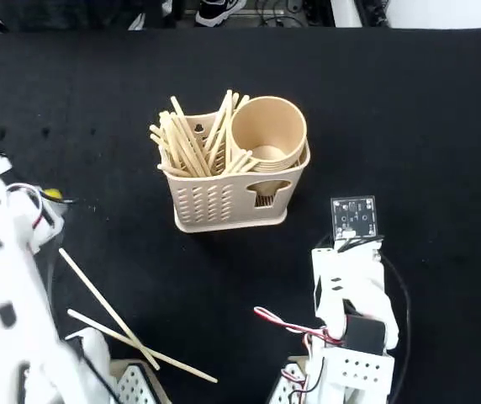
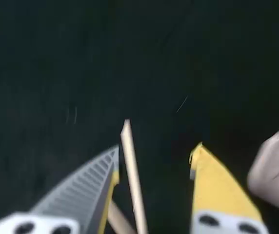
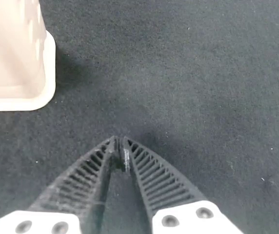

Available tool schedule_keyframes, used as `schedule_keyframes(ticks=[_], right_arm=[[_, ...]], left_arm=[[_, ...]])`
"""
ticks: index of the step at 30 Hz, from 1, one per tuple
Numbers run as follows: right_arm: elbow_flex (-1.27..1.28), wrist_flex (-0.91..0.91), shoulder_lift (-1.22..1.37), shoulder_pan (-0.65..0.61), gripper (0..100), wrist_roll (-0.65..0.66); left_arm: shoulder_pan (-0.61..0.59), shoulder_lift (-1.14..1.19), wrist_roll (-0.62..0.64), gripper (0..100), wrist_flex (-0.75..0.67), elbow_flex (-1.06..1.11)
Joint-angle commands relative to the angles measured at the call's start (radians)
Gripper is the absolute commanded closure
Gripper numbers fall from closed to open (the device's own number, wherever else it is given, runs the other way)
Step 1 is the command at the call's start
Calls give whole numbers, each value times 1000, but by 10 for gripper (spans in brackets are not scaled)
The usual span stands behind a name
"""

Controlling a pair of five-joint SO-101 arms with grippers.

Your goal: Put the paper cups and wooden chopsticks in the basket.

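- Wooden chopsticks (image 1: 192,145) and paper cups (image 1: 267,133) stand in the basket (image 1: 224,206).
- Two loose chopsticks (image 1: 106,305) lie at seven o'clock from it.
- Left gripper (image 2: 156,148) is spread above one; right gripper (image 3: 119,142) is pressed together.

White arms (image 1: 351,282), red cables (image 1: 284,325), ribbed grey fingers (image 3: 78,183), yellow-faced on left

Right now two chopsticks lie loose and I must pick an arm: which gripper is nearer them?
Left. The left gripper is open above one of the loose chopsticks. The right gripper is shut over bare table beside the basket, apart from them.
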Motion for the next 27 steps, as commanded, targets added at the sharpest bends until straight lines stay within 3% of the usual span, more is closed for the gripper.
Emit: schedule_keyframes(ticks=[1, 8, 16, 23, 27], right_arm=[[-1, -6, -71, -12, 984, 6], [-1, -6, -71, -12, 984, 6], [-1, -6, -71, -12, 984, 6], [-1, -6, -71, -12, 984, 6], [-1, -6, -71, -12, 984, 6]], left_arm=[[-30, 118, -12, 762, -43, 74], [-28, 249, -11, 762, -83, 196], [-38, 261, 63, 766, -367, 397], [-27, 259, 58, 766, -385, 404], [-27, 259, 58, 855, -440, 418]])
